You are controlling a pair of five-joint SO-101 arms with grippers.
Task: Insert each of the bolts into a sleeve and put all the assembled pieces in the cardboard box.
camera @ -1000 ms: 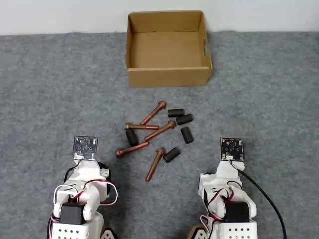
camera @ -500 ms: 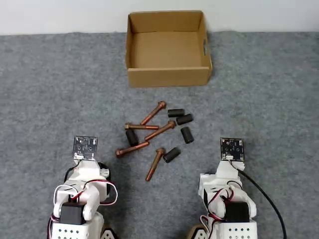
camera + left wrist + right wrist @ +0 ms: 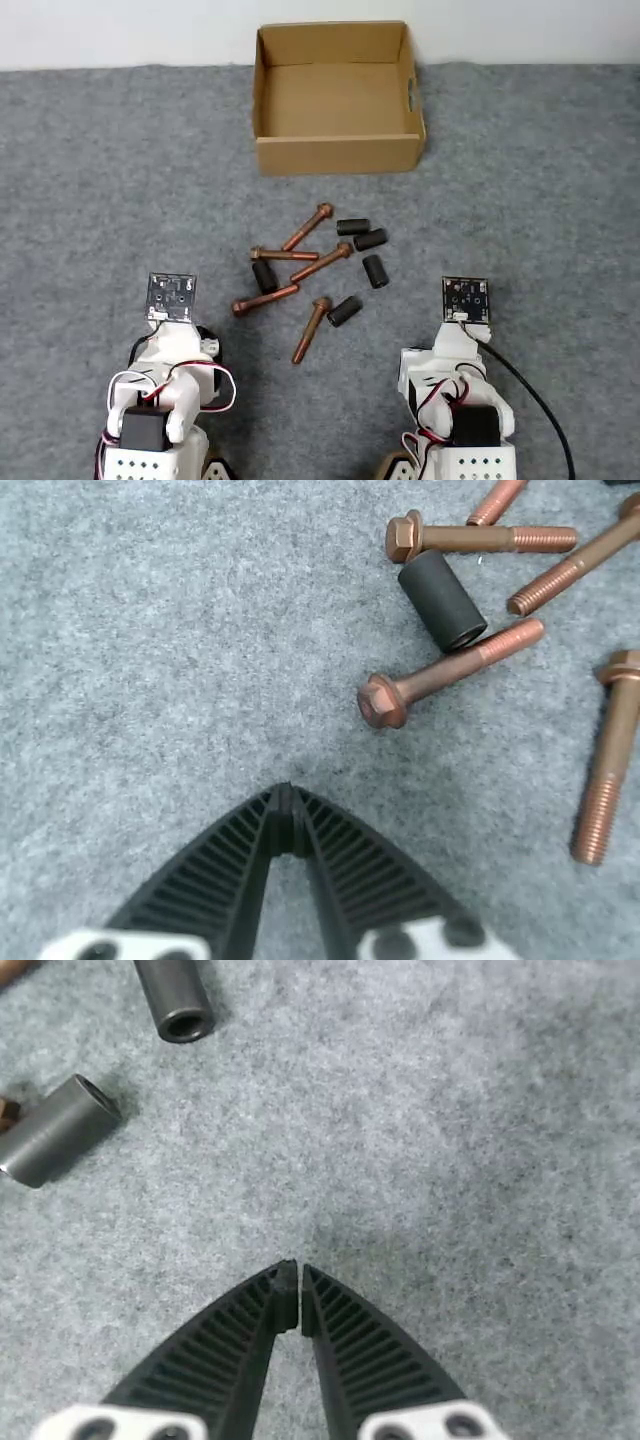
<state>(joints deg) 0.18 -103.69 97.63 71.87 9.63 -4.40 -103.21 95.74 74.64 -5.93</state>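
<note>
Several copper bolts (image 3: pixel 303 260) and several black sleeves (image 3: pixel 362 240) lie loose on the grey carpet mid-table. The open cardboard box (image 3: pixel 338 155) stands behind them. My left gripper (image 3: pixel 291 805) is shut with nothing in it, hovering over bare carpet short of a bolt (image 3: pixel 450 670) and a sleeve (image 3: pixel 443 599). My right gripper (image 3: pixel 299 1280) is shut too, over bare carpet, with two sleeves (image 3: pixel 55 1130) (image 3: pixel 175 998) ahead of it. Both arms sit at the near edge, left arm (image 3: pixel 165 395) and right arm (image 3: pixel 458 400).
The grey carpet (image 3: pixel 540 200) spreads wide on both sides of the pile. A pale wall strip (image 3: pixel 120 30) runs behind the box. A black cable (image 3: pixel 540 400) trails from the right arm.
</note>
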